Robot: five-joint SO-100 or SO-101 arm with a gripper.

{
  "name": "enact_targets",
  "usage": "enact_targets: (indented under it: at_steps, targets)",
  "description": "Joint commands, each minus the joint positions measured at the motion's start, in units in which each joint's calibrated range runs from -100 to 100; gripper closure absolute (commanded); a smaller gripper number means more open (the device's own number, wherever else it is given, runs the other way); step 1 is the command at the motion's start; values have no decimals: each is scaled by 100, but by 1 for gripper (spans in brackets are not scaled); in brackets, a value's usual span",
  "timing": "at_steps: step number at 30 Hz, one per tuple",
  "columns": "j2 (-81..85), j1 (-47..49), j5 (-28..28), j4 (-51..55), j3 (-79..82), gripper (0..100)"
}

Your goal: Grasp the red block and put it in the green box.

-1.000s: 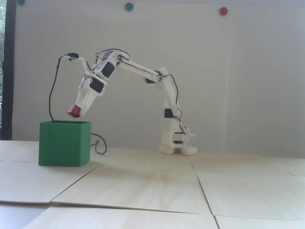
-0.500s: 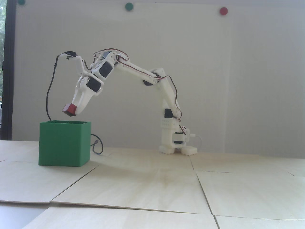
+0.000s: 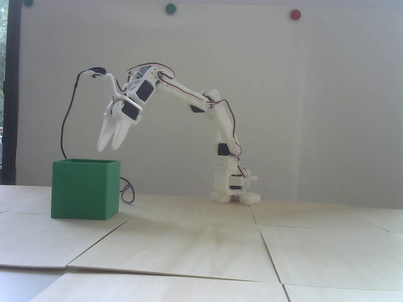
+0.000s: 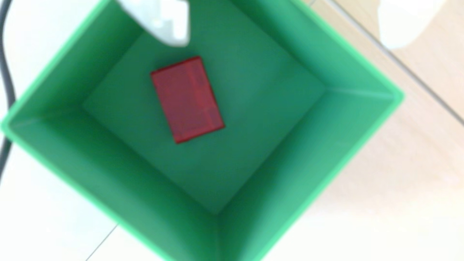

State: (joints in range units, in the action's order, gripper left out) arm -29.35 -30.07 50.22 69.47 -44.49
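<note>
A white arm's end effector (image 3: 108, 148) hangs with its fingers parted and empty just above the open top of the green box (image 3: 85, 188) at the left of the worktop (image 3: 201, 245), while the red block (image 4: 187, 99) lies flat on the box's floor.

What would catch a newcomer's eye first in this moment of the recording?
The green box at the left of the fixed view stands out against the pale wooden table, with the white arm's open gripper hanging empty just above its rim. In the wrist view, the red block lies flat on the box floor, clear of the walls.
</note>
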Motion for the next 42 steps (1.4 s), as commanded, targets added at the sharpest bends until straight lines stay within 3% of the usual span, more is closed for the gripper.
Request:
enact_targets:
  at_steps: [1, 8, 13, 19, 31, 37, 42]
  targets:
    - [270, 213, 7, 245, -484, 72]
    - [1581, 904, -196, 1831, 22, 72]
    - [2765, 1572, -686, 1848, 1397, 72]
    - [4415, 2408, -748, 1831, 4006, 72]
    - [7621, 3550, -1008, -1255, 10732, 72]
    - [8347, 4033, -1164, -1255, 11912, 73]
    - [8805, 4459, -1383, -1247, 12409, 84]
